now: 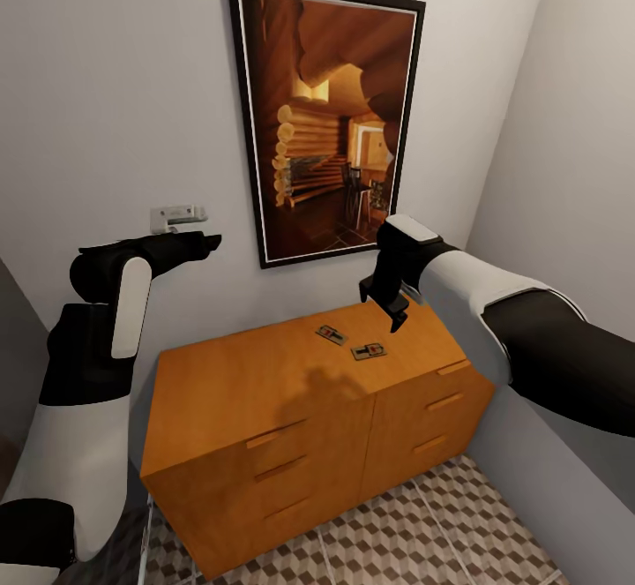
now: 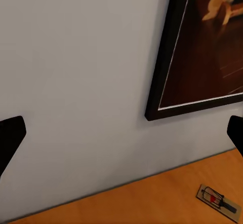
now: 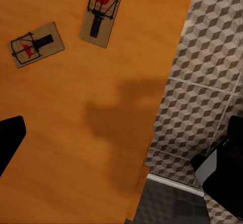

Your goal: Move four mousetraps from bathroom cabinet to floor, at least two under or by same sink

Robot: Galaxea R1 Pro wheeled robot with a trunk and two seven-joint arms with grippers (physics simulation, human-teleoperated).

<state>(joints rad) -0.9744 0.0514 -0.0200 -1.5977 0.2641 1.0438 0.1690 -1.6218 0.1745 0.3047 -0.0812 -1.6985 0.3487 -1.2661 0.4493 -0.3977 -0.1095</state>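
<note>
Wooden cabinet (image 1: 265, 391) top carries two mousetraps (image 1: 332, 334) (image 1: 368, 351), side by side. Right tool (image 1: 389, 313) hovers at their 1 o'clock, empty, jaws apart. Step: reaching; next, descend and grasp.

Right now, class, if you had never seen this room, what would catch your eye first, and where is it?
First the large dark-framed picture of a log interior, hanging on the white wall above the orange-brown cabinet. Next, two small mousetraps lying flat on the cabinet's top towards its right end, with the right gripper hanging open just above them. The left gripper is raised near the wall, over to the left.
</note>
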